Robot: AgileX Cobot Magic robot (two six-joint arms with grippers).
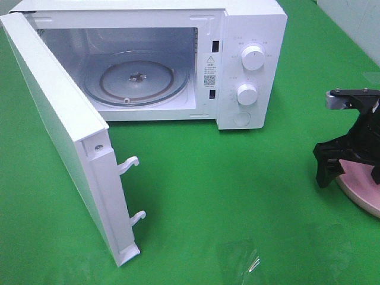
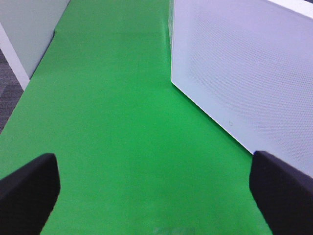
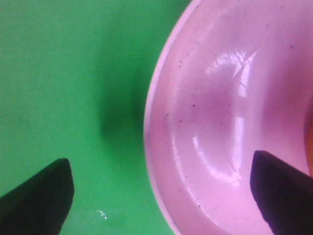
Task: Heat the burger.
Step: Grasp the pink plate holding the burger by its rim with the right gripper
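The burger is hidden in the exterior view by my right gripper (image 1: pixel 350 171); only a thin orange-brown sliver (image 3: pixel 310 128) shows at the edge of the right wrist view. The round pink plate (image 1: pixel 363 193) lies at the right table edge. The right gripper hovers low over the plate's left rim (image 3: pixel 156 147), open and empty, with one finger (image 3: pixel 36 196) over the cloth and the other over the plate. My left gripper (image 2: pixel 156 196) is open and empty above green cloth, out of the exterior view. The white microwave (image 1: pixel 252 35) stands open with a bare glass turntable (image 1: pixel 136 80).
The microwave door (image 1: pixel 65 130) swings out far toward the front left, with two latch hooks (image 1: pixel 132 163) on its edge. A white dotted panel of the microwave (image 2: pixel 244 73) stands beside the left gripper. A clear plastic scrap (image 1: pixel 249 261) lies on the green cloth at the front.
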